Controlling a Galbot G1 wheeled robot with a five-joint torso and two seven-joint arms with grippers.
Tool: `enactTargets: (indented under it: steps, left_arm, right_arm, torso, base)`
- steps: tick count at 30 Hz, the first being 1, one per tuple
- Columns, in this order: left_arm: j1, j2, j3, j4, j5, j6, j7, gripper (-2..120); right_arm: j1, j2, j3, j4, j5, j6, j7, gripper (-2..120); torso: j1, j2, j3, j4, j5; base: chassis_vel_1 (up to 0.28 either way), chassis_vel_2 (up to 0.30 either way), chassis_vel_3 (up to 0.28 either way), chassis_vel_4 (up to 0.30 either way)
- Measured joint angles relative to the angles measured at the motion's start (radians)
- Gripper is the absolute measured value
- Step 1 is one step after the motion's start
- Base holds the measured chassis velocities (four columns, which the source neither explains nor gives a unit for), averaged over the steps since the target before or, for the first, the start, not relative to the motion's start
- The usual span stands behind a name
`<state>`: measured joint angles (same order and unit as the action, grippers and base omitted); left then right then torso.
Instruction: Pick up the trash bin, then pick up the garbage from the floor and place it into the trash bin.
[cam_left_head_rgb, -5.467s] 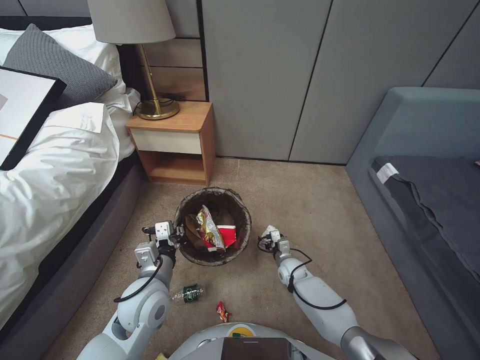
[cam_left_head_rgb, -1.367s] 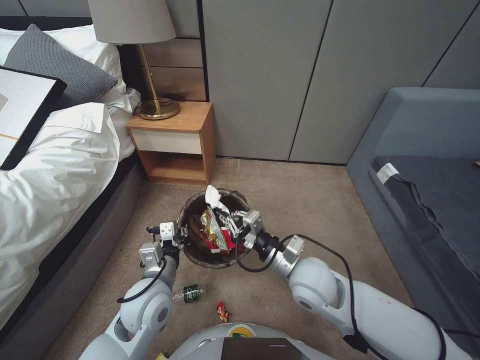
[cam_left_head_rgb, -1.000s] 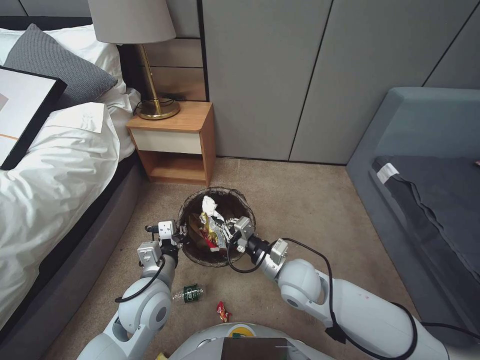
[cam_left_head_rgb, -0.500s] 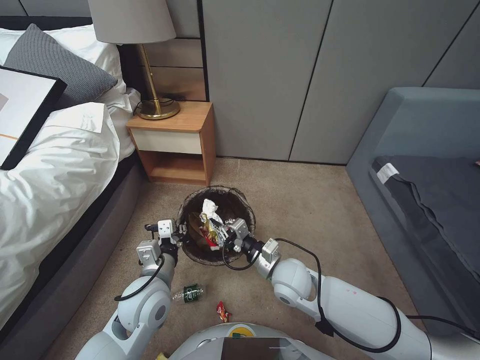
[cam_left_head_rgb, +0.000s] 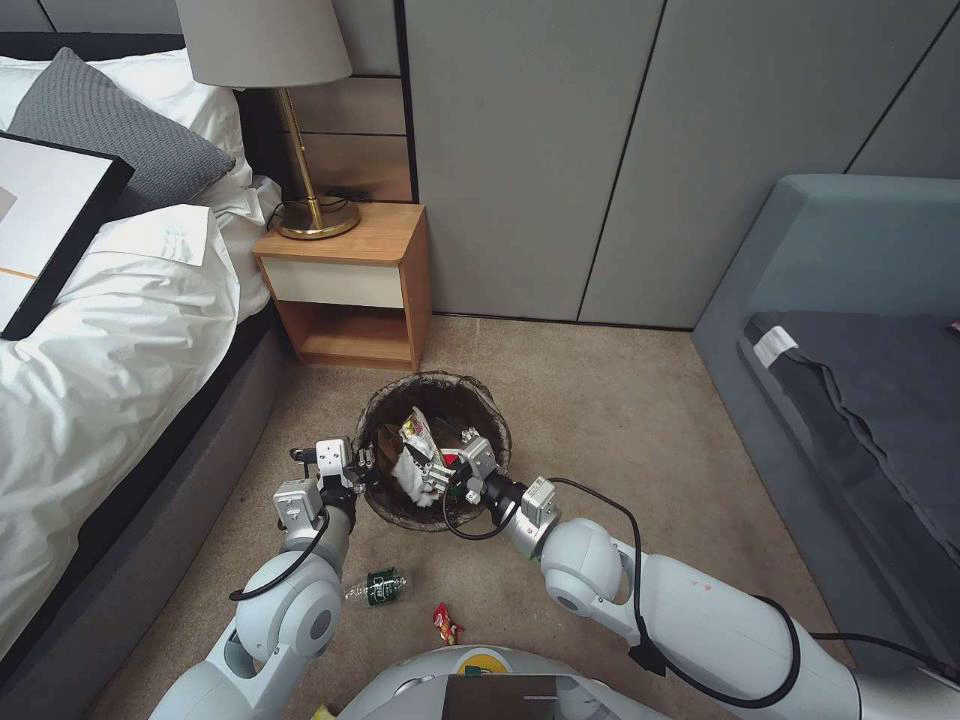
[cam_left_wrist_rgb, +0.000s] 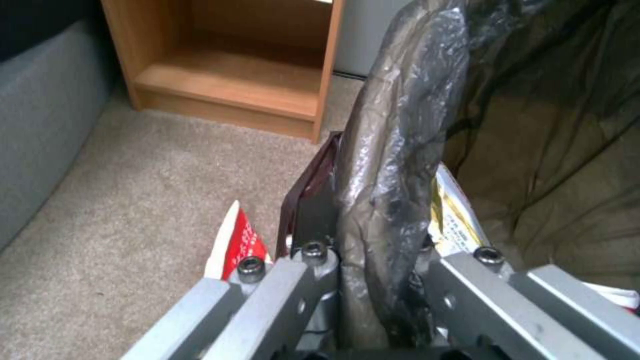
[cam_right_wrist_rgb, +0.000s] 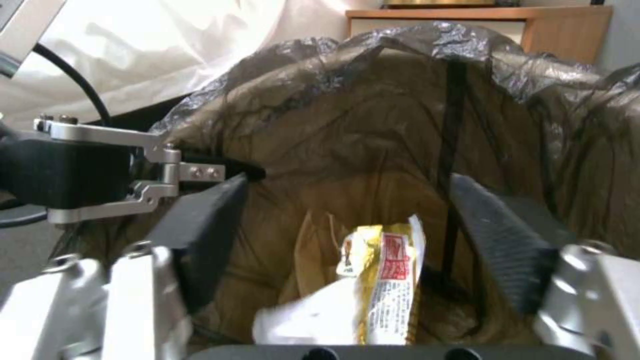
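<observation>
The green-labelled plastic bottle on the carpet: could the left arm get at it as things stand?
Probably not. The left gripper is shut on the liner-wrapped rim of the trash bin, so it is occupied. The green-labelled plastic bottle lies unobstructed on the carpet beside that arm; the open right gripper looks freer.

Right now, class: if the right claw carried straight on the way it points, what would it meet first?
Most likely the yellow snack bag and white tissue wad lying in the trash bin, just ahead of the open right claw. Beyond them is the liner wall; depth is uncertain.
</observation>
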<state>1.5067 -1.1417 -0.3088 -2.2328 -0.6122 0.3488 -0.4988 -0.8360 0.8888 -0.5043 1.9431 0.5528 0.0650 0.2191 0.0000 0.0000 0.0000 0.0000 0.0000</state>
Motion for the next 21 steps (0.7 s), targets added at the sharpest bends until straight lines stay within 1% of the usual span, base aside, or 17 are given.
enactTargets:
  steps: [1,2,5,10,14,16,18,19,21]
  left_arm:
    - [0.001,0.0,0.0,0.0,0.0,0.0,0.0,4]
    - [0.001,0.0,0.0,0.0,0.0,0.0,0.0,4]
    - [0.002,-0.003,-0.001,-0.002,0.0,0.0,0.0,4]
    - [0.002,-0.003,-0.001,-0.002,0.0,0.0,0.0,4]
    - [0.001,-0.005,-0.002,-0.001,0.0,0.0,-0.001,4]
    - [0.002,-0.006,-0.002,0.0,0.001,0.0,-0.001,4]
    - [0.002,-0.007,-0.002,0.0,0.001,0.0,-0.001,4]
    - [0.002,-0.01,-0.002,0.001,0.002,0.0,-0.001,4]
    - [0.002,-0.012,-0.001,0.001,0.003,0.0,-0.001,4]
  right_arm:
    - [0.0,0.0,0.0,0.001,0.0,0.0,0.001,82]
    - [0.0,0.0,0.0,0.001,0.0,0.0,0.001,82]
    - [0.001,-0.004,0.003,0.01,0.002,0.0,0.005,97]
    - [-0.004,-0.009,0.016,0.026,0.003,0.0,0.008,100]
    - [-0.02,-0.017,0.054,0.066,0.003,-0.002,0.011,100]
    - [-0.03,-0.026,0.096,0.104,0.009,-0.006,0.015,100]
    - [-0.033,-0.028,0.107,0.113,0.012,-0.007,0.016,100]
    - [-0.046,-0.036,0.152,0.146,0.024,-0.009,0.018,100]
    - [-0.062,-0.044,0.204,0.177,0.035,-0.011,0.022,100]
  torso:
    - [0.0,0.0,0.0,0.0,0.0]
    - [0.0,0.0,0.0,0.0,0.0]
    - [0.0,0.0,0.0,0.0,0.0]
    - [0.0,0.0,0.0,0.0001,0.0]
    - [0.0,0.0,0.0,0.0,0.0001]
    - [0.0,0.0,0.0,0.0,0.0001]
    - [0.0,0.0,0.0,0.0001,0.0001]
    - [0.0,0.0,0.0,0.0001,0.0001]
    - [0.0,0.0,0.0,0.0001,0.0001]
  base:
    - [0.0,0.0,0.0,0.0]
    - [0.0,0.0,0.0,0.0]
    - [0.0,0.0,0.0,0.0]
    - [0.0,0.0,0.0,0.0]
    - [0.0,0.0,0.0,0.0]
    - [0.0,0.0,0.0,0.0]
    - [0.0,0.0,0.0,0.0]
    - [0.0,0.0,0.0,0.0]
    - [0.0,0.0,0.0,0.0]
